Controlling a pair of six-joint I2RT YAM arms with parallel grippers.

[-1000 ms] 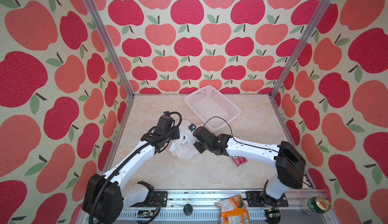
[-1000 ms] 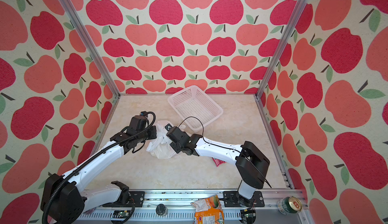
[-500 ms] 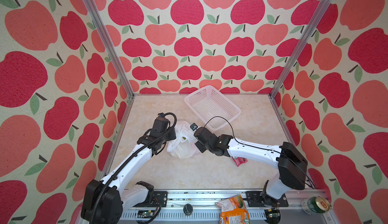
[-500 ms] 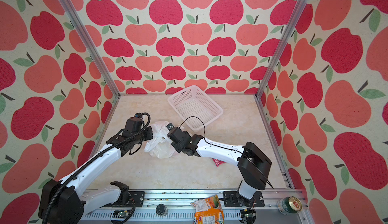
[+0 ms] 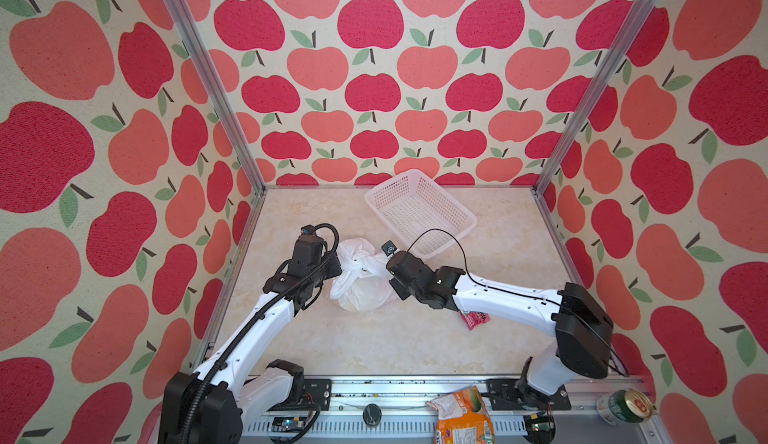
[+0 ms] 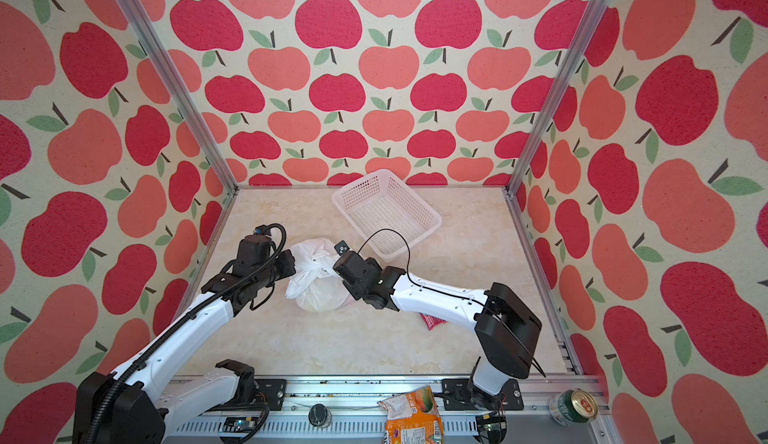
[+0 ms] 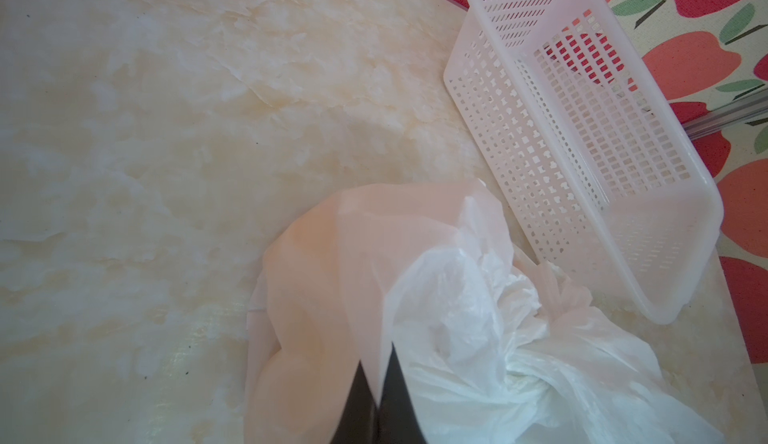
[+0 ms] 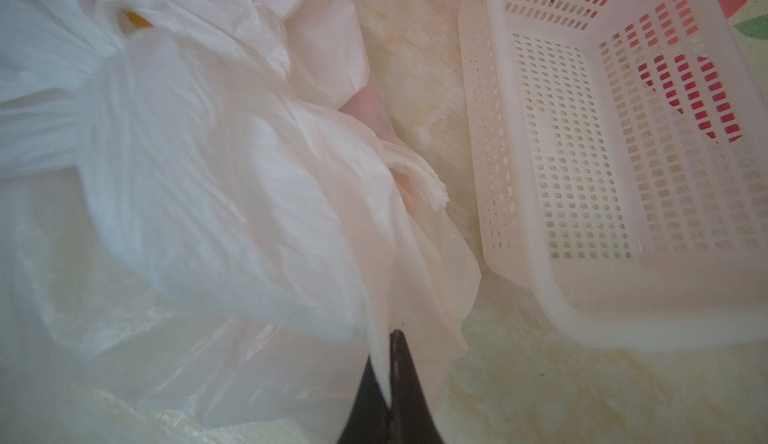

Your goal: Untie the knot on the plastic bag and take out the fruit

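We are at the untying step. The knot (image 5: pixel 360 264) is not yet undone on top of the plastic bag (image 5: pixel 361 294), which sits on the table (image 5: pixel 374 346) between both arms. The left gripper (image 7: pixel 376 373) and the right gripper (image 8: pixel 384 358) each pinch a fold of the bag's film. Next, we think, comes a gentle pull apart. The print on the snack bag (image 5: pixel 461 417) is too small to read.

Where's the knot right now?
In both top views the knot sits left of centre atop the plastic bag, between the left claw and the right claw, nearer the camera than the basket.
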